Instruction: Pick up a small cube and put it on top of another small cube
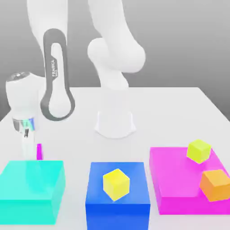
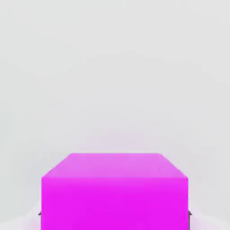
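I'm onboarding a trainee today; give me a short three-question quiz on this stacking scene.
1. True or false: the pincer is shut on the small magenta cube.
2. What sits on the blue block? A) orange cube B) yellow cube C) nothing
3. How many cubes rest on the large magenta block?

Key: 1 true; 2 B, a yellow cube; 3 two, a yellow one and an orange one.
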Robot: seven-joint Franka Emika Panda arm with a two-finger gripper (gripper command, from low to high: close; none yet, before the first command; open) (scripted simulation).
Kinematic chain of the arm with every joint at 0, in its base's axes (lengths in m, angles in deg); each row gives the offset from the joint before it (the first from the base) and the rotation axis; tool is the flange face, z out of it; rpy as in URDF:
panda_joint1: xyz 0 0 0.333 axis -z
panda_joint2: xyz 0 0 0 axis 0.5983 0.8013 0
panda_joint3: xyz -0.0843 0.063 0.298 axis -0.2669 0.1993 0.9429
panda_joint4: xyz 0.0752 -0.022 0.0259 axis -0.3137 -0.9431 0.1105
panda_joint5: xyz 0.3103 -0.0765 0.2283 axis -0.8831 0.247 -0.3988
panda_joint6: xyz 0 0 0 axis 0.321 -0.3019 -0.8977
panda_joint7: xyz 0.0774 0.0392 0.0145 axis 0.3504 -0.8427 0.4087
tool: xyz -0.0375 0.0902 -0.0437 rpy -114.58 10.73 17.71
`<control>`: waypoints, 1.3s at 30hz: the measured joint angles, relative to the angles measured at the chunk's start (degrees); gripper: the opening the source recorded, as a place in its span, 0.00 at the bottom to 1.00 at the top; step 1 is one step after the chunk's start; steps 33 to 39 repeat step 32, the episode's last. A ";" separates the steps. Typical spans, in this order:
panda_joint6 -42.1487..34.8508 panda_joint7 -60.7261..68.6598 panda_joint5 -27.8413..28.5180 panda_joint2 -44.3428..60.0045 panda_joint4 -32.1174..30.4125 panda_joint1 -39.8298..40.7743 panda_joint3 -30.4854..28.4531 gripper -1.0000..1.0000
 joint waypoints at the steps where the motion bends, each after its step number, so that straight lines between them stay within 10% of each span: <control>1: -1.58 -1.76 2.39 -2.02 -0.40 -0.43 -1.03 0.00; 6: -10.66 -9.20 9.87 -10.50 0.52 1.10 0.86 0.00; 18: -35.14 -24.05 7.11 -17.67 18.04 -25.28 21.65 0.00; 22: -29.42 -26.95 8.89 -12.20 17.59 -27.34 23.88 0.00; 23: -28.07 -27.25 9.22 -11.17 17.25 -27.45 23.88 1.00; 39: -32.12 -26.76 8.53 -14.06 18.39 -27.41 23.92 1.00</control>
